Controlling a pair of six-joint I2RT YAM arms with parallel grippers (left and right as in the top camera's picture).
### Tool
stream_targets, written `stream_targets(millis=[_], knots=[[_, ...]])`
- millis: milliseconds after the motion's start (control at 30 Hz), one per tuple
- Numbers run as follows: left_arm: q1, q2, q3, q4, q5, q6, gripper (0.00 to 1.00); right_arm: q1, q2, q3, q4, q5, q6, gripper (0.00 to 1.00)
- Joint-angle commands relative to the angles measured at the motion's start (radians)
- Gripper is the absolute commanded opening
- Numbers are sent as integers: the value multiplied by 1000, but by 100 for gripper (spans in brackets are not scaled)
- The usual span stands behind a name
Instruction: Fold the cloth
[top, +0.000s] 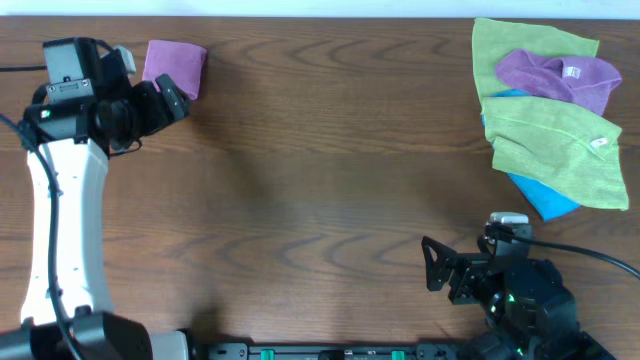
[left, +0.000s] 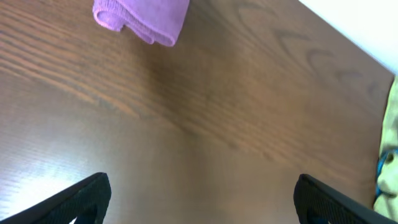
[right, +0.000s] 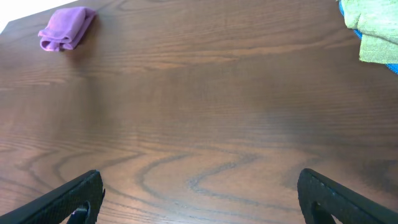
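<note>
The cloth (top: 173, 66) lies folded into a small, thick packet on the table (top: 320, 170), at the far edge. It is well apart from the pile of cloths (top: 555, 150), at the opposite end of that edge. In the left wrist view its doubled layers and rounded folds face the camera (left: 146, 18).

The left gripper (top: 172, 92) is on the cloth's side, far from the pile, with its tips high above the table, short of the packet. Its jaws stand wide apart with only bare wood between them, and the cloth sits ahead of the fingers (left: 84, 198), not in them.

The right gripper (top: 428, 265) is near the front edge, on the pile's side but clear of it, pointing away from the pile. Its jaws are also spread fully and hold nothing.

The pile is made of two lime-green cloths, a violet cloth (top: 548, 75) with a white label, and a blue cloth (top: 545, 198) under them.
</note>
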Motion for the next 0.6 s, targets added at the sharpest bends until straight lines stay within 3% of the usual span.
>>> stream_targets(millis=[0, 300, 567], knots=[[5, -55, 14, -40, -20, 99, 95, -7, -3, -6, 0, -3, 11, 99], [5, -247, 13, -212, -109, 130, 95, -7, -3, -6, 0, -3, 11, 99], [3, -444, -72, -192, -127, 240, 95, -7, -3, -6, 0, -3, 11, 99]])
